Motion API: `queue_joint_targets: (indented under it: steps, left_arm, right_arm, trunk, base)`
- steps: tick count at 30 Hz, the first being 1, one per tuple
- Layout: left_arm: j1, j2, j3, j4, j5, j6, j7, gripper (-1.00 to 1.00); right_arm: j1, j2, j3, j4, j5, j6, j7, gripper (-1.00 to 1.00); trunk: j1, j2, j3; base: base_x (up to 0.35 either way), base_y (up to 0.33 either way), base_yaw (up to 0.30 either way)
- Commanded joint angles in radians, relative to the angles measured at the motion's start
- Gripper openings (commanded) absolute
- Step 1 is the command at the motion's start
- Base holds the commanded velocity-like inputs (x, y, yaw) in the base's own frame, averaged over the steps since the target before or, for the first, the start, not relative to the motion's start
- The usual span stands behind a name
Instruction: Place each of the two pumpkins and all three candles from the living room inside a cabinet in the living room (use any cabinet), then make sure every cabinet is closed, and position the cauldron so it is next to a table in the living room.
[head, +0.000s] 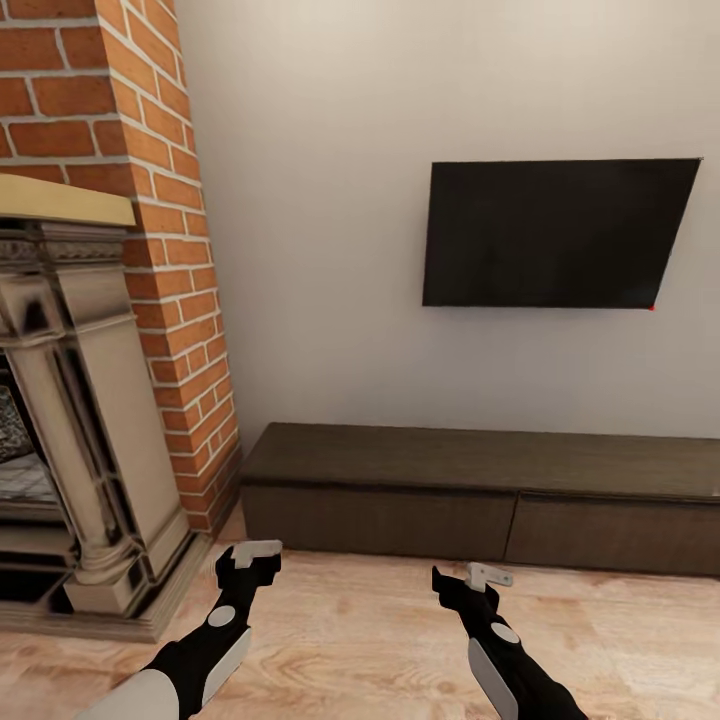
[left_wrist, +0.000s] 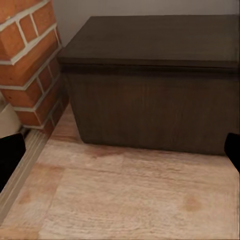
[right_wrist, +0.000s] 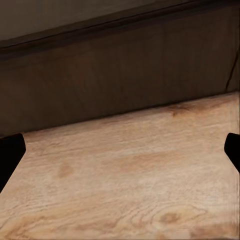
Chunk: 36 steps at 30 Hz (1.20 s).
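Facing the closed cabinet
Left gripper and right gripper hover spread wide, both holding nothing.

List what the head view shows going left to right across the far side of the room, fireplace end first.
Fireplace surround → brick chimney column → dark brown cabinet, its drawer fronts closed → wall-mounted black screen, above the cabinet's right part.

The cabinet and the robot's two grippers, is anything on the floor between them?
No, just bare wood floor between the cabinet and both the left gripper and right gripper, as the head view shows.
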Motion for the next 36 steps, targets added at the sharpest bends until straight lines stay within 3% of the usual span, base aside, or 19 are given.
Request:
queue_joint_targets:
  steps: [1,8,19,23,28,36]
  left_arm:
    - [-0.001,0.001,-0.009,0.000,0.006,-0.003,0.007,1.00]
    - [-0.001,0.000,-0.009,0.000,0.005,-0.003,0.007,1.00]
    - [-0.001,0.000,-0.017,0.001,0.005,-0.003,0.008,1.00]
    - [-0.024,-0.022,-0.027,0.023,-0.011,0.020,0.031,1.00]
    - [-0.040,-0.022,-0.027,0.051,-0.011,0.048,0.059,1.00]
    - [-0.040,-0.022,-0.027,0.096,-0.011,0.093,0.104,1.00]
  right_arm:
    - [-0.001,-0.001,0.007,0.001,-0.011,-0.006,-0.007,1.00]
    - [-0.001,-0.002,0.007,0.001,-0.011,-0.006,-0.007,1.00]
    - [-0.001,0.004,0.008,0.001,-0.011,-0.007,-0.008,1.00]
    - [0.008,0.027,0.031,-0.022,0.012,-0.030,0.014,1.00]
    - [0.008,0.027,0.059,-0.028,0.040,-0.045,0.042,1.00]
    - [0.008,0.027,0.083,-0.028,0.040,-0.045,0.087,1.00]
  trunk:
    - [0.000,0.000,0.000]
    - [0.000,0.000,0.006]
    - [0.000,0.000,0.011]
    - [0.000,0.000,0.011]
    - [0.000,0.000,0.011]
    - [0.000,0.000,0.011]
  base:
    - [0.001,0.000,-0.264]
    - [0.061,0.000,-0.264]
    - [0.298,0.000,-0.134]
    - [0.108,0.000,0.000]
    - [0.110,0.000,0.000]
    - [0.110,0.000,0.000]
